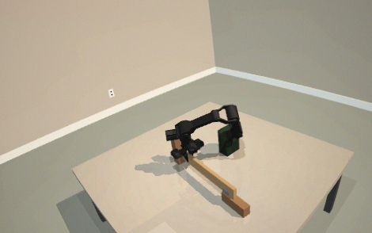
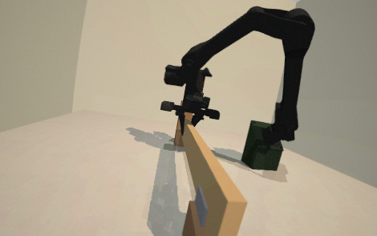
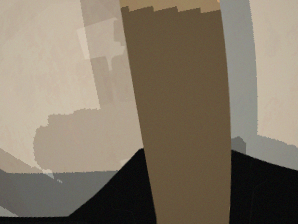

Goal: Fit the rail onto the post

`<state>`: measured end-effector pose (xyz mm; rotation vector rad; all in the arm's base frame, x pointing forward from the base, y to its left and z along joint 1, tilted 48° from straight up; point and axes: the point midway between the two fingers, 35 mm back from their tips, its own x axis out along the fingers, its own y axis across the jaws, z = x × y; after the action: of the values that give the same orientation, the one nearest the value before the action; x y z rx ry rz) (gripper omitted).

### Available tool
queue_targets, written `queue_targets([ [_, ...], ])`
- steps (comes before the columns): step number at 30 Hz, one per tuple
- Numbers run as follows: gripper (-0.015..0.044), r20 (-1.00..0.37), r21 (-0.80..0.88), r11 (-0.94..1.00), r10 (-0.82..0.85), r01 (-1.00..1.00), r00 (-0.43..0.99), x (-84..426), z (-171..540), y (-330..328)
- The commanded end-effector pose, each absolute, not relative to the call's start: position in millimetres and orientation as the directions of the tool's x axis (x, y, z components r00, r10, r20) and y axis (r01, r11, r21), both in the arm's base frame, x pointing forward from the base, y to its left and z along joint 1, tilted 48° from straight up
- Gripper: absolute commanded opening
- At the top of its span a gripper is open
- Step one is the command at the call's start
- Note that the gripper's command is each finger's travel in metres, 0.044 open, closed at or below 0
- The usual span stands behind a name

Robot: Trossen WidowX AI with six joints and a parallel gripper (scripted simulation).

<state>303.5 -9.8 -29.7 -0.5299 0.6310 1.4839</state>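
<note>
Rail (image 1: 214, 177) (image 2: 204, 160) (image 3: 182, 110) end in bracket (image 1: 225, 192) (image 2: 201, 206) on footboard block (image 1: 236, 204) (image 2: 192, 221)

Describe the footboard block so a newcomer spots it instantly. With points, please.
On the table (image 1: 277, 158), find the long pale rail (image 1: 211, 175) (image 2: 208, 160). Under its end away from the gripper (image 1: 187, 148) (image 2: 190, 120) sits the footboard block (image 1: 236, 205) (image 2: 188, 225): reddish-brown, low and lying lengthwise, unlike the upright post (image 1: 176, 144) (image 2: 179, 138).
</note>
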Motion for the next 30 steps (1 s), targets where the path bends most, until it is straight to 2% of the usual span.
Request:
queue_targets([
  [1, 0.0000, -0.679, 0.054, 0.036, 0.734, -0.998, -0.010, 303.7, -30.2, -14.0],
  [30, 0.0000, -0.679, 0.054, 0.036, 0.734, -0.998, -0.010, 303.0, -36.7, -19.5],
])
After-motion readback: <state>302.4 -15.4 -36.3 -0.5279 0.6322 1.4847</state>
